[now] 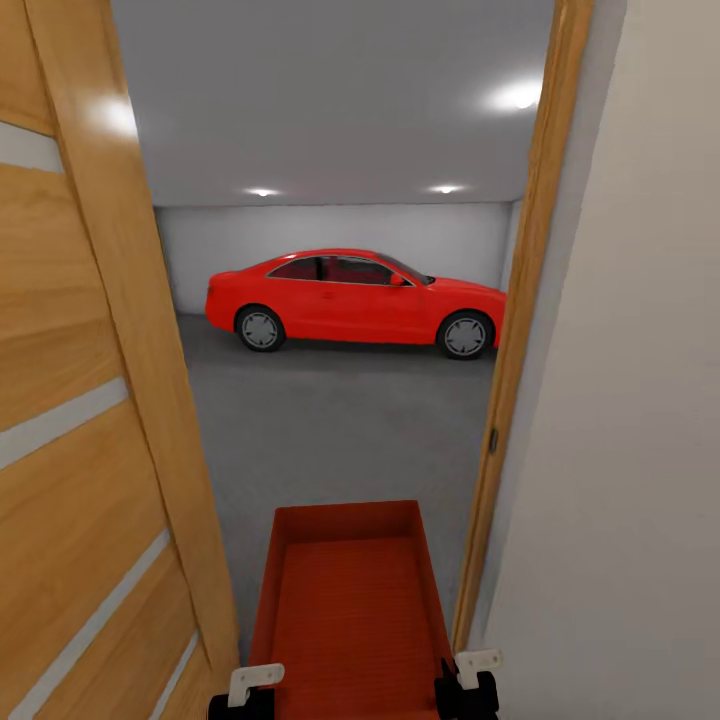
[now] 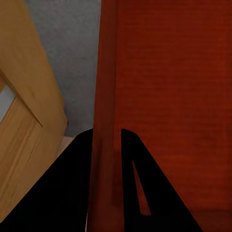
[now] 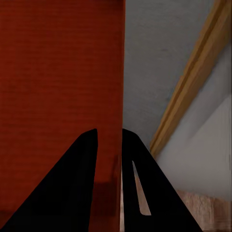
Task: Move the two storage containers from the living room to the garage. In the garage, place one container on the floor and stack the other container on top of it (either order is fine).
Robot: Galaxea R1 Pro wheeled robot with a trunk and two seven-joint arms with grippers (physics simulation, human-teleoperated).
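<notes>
One orange-red open-top storage container hangs low in front of me in the head view, held between both arms in the doorway to the garage. My left gripper is shut on the container's left wall, its black fingers on either side of the thin wall. My right gripper is shut on the right wall, with one finger inside the box. The second container is out of view. The dark grey concrete floor of the garage stretches ahead.
An orange-wood door with frosted strips stands open close on my left. The wooden door frame and a white wall are close on my right. A red car is parked across the back of the garage.
</notes>
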